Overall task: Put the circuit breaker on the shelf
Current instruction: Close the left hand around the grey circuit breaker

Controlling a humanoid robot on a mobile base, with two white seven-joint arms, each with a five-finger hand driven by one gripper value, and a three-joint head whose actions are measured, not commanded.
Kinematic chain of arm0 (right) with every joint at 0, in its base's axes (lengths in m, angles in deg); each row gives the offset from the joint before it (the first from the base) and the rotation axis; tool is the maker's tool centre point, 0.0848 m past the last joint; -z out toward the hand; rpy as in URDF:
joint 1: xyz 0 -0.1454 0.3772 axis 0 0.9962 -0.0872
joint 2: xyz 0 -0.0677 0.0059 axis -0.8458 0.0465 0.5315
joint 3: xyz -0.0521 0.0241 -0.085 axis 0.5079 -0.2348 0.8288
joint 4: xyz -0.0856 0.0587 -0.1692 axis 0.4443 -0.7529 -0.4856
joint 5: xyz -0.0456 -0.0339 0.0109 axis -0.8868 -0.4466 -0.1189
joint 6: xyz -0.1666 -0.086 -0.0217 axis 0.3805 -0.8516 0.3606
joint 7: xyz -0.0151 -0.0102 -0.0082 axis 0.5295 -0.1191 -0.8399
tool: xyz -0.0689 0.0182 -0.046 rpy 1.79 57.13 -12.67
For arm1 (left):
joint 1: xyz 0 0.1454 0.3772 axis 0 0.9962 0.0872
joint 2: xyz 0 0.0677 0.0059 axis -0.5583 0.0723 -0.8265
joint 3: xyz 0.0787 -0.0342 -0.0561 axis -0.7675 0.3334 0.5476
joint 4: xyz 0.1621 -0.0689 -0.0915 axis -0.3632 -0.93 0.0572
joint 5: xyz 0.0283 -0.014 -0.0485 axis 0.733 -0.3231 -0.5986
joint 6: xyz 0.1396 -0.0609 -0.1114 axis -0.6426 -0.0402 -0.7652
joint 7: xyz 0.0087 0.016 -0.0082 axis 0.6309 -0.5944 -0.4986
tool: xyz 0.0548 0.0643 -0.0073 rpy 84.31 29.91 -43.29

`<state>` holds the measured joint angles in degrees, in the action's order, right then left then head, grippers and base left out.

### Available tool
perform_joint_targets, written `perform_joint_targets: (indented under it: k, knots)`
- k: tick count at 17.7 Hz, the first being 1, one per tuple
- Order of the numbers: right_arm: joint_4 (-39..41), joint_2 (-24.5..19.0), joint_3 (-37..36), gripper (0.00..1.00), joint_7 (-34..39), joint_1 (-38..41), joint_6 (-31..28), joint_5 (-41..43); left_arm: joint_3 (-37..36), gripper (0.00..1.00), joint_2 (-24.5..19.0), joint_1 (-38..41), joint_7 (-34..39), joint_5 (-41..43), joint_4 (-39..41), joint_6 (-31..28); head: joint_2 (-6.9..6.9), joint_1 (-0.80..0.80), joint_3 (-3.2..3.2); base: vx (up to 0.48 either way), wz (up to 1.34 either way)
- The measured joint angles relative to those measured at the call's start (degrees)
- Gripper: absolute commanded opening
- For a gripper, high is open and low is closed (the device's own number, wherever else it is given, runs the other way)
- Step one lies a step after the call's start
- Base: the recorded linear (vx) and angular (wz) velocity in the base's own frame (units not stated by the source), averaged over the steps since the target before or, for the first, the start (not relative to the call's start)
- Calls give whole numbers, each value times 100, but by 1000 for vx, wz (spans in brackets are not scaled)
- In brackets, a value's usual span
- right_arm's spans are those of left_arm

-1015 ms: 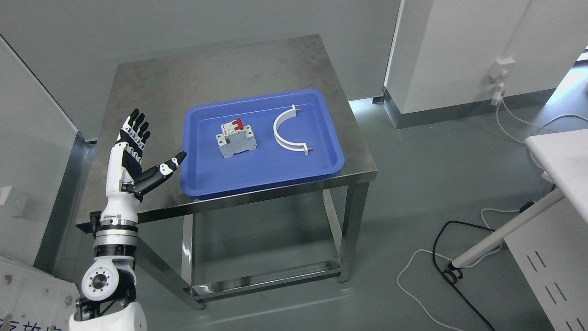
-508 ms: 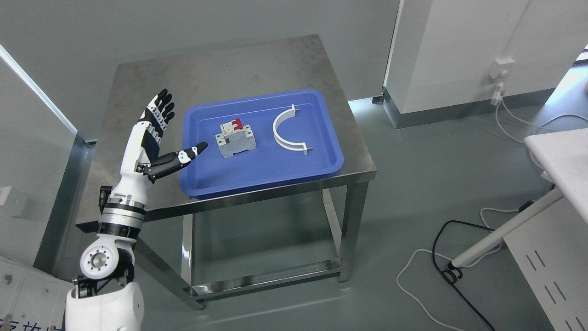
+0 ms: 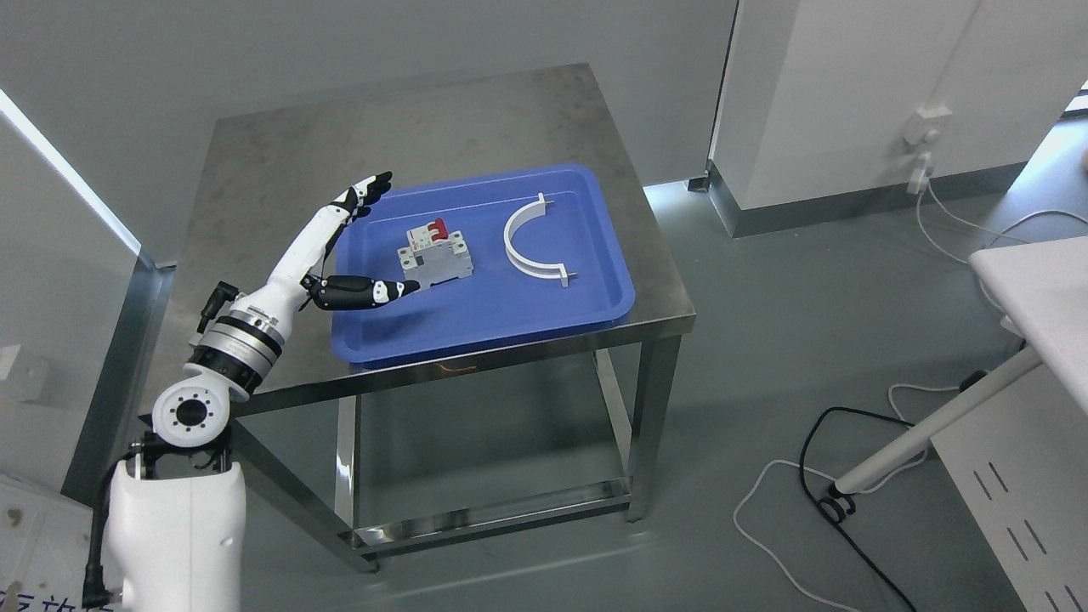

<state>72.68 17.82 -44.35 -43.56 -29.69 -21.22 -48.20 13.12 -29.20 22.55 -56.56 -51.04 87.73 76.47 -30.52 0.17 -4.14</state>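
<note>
Left hand [image 3: 344, 255] fingers spread, holding nothing, just left of the circuit breaker [image 3: 436, 257] standing in the blue tray [image 3: 510, 319]; risk: thumb contact may topple or push it away

Steel table [image 3: 280, 161] dull, scuffed; plastic tray [image 3: 510, 314] glossy.

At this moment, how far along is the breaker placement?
Nothing is finished yet: the circuit breaker sits untouched in the blue tray, beside a white curved bracket. In hand: the left robot hand is open over the tray's left side, thumb pointing at the breaker. Left to do: grasp, lift and carry it to a shelf, which isn't in view.
</note>
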Motion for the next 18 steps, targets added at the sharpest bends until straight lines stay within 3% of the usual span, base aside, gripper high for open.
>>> perform_joint_targets:
  k: [11, 18]
  knots:
    - [1, 0, 0, 100, 0, -2, 0, 0, -243, 63, 147, -649, -457, 770, -742, -124, 0, 0, 0, 0, 9]
    - [0, 0, 0, 100, 31, -1, 0, 0, -318, 58, 243, -824, -475, 955, -1058, -136, 0, 0, 0, 0, -11]
